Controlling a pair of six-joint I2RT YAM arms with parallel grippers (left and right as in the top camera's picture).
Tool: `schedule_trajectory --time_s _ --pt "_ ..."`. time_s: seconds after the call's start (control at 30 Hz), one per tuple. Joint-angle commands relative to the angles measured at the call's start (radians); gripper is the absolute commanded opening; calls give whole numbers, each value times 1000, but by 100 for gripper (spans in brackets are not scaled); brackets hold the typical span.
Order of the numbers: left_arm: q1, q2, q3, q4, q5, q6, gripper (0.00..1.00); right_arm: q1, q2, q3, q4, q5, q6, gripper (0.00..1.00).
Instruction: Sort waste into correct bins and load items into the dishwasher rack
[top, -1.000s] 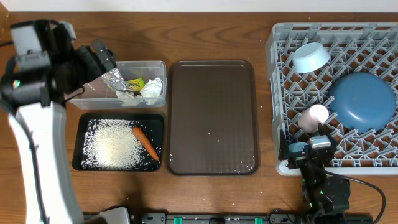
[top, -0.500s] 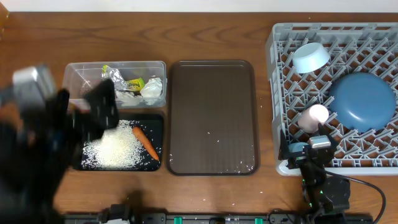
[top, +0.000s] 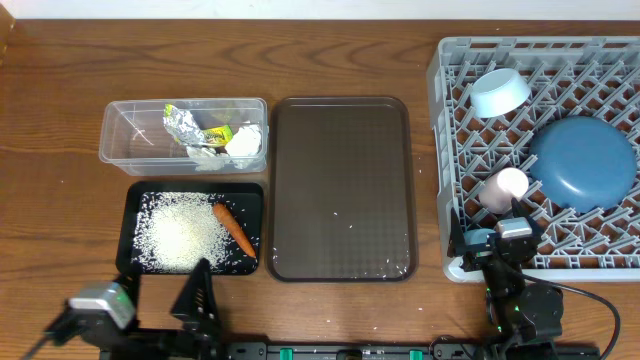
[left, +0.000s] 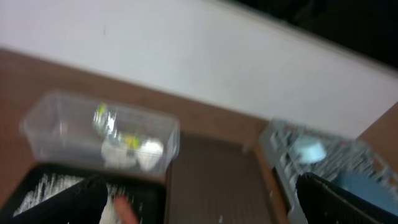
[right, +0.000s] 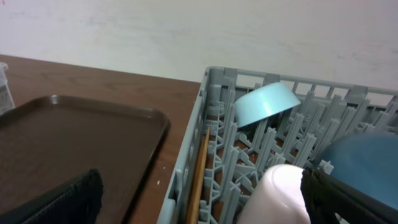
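Starting at the left: left arm sits low at the near edge of the wooden table (top: 60, 100), mostly cut off by the frame. The left gripper (left: 202, 185) points across the table, fingers spread wide with nothing between them; its wrist view is blurred. The clear plastic tub (top: 130, 152) holds crumpled silver foil (top: 181, 124), a yellow-green wrapper (top: 217, 134) and white tissue (top: 243, 144). Just nearer, the shallow black tray (top: 125, 255) carries a patch of loose rice (top: 175, 235) with a small carrot (top: 233, 228) lying slantwise beside it. At centre is the brown serving tray (top: 340, 160), textured, with rounded corners and a few stray grains. On the right, the grey pegged rack (top: 438, 150) holds a pale-blue bowl (top: 500, 92) tilted on its pegs, a dark-blue upturned bowl (top: 583, 162), a pale-pink cup (top: 503, 188) and wooden chopsticks (right: 200, 168) along the left wall. The right gripper (right: 200, 177) is parked at the rack's near-left corner, fingers released and empty; the arm behind it is partly out of frame.
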Motion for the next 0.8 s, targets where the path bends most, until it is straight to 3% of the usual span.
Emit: schedule_trajectory --time_s 0.0,0.17,0.4,0.77 --pt "-5 -87 -108 -45 -6 -1 99 7 -6 -1 -4 -1 12 99" --pt "-10 -194 -268 -41 -6 -1 99 7 -6 -1 -4 -1 12 99" --pt "-34 -238 -461 142 -26 -2 99 7 -6 -1 -4 -1 12 99" --pt "-134 -238 -841 918 -25 -2 99 7 -6 -1 -4 -1 12 99"
